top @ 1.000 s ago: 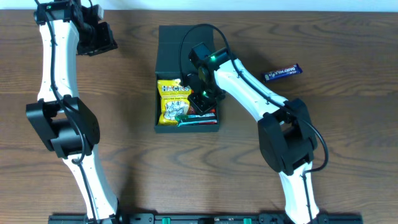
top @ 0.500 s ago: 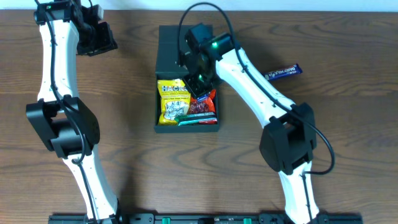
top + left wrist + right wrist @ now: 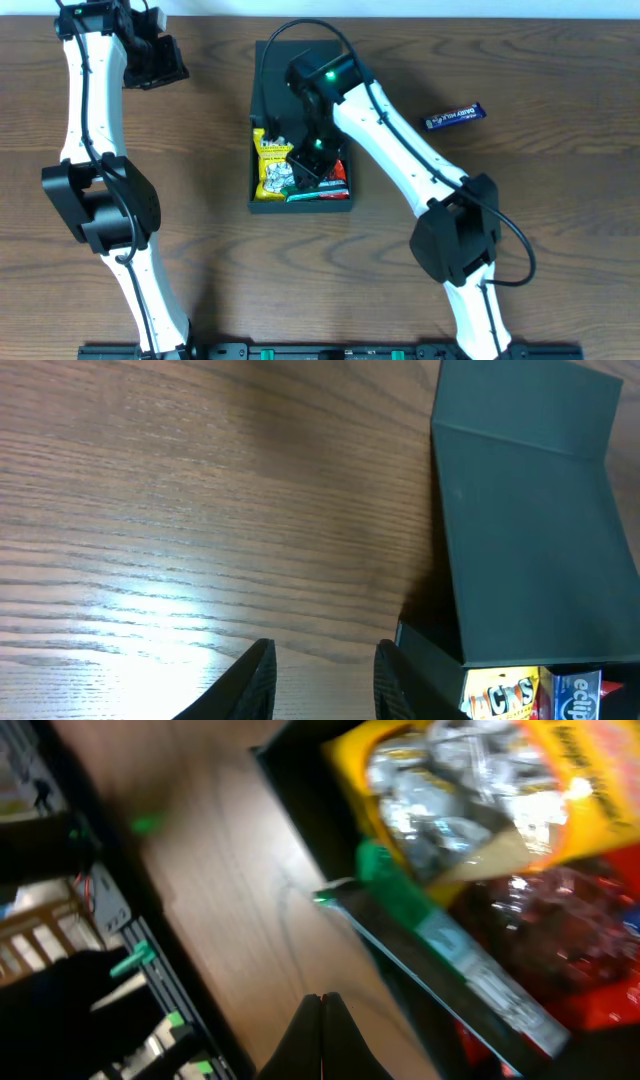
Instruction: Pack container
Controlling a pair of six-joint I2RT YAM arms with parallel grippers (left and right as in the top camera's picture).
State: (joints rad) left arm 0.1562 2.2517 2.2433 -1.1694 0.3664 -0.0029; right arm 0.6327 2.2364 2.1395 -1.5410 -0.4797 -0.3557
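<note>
Snack bar [image 3: 454, 117] lies near container [image 3: 272, 80].

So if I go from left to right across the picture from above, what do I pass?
Left arm → dark box → blue candy bar. The right arm stretches across both the box and the bar's spot, so I left it out.
</note>
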